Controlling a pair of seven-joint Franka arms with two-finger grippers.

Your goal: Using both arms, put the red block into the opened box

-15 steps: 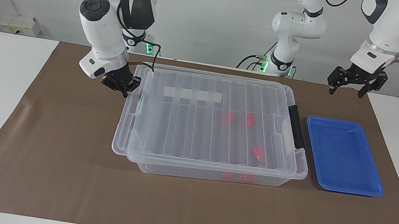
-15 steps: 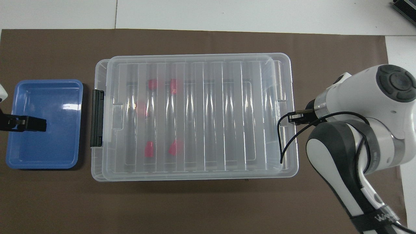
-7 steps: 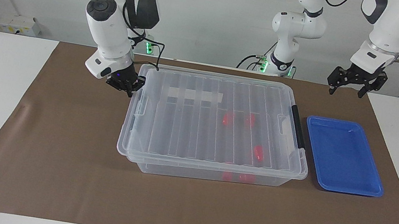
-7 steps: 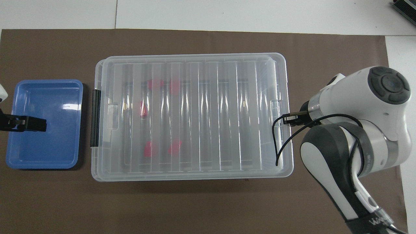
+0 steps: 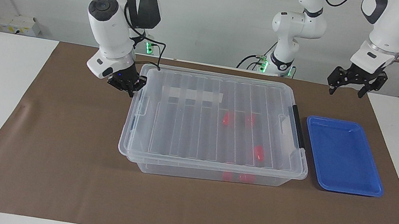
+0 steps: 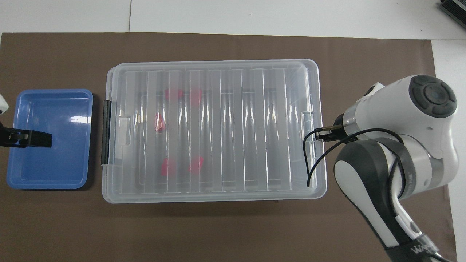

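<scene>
The box (image 5: pixel 217 127) is seen mid-frame on the brown mat (image 5: pixel 52 168), its long axis running across the frame; its ribbed lid (image 6: pixel 214 127) is laid over it, covering the red blocks (image 5: pixel 257 153) inside; a white label strip (image 5: pixel 192 94) is seen, no writing readable; a blue tray (image 5: pixel 344 156) is set beside its black handle (image 5: pixel 298 126); the right gripper (image 5: pixel 128 84), fingers pressed together, is placed at the lid's end; the left gripper (image 5: pixel 355 84), fingers spread, is held upper right above the mat.
</scene>
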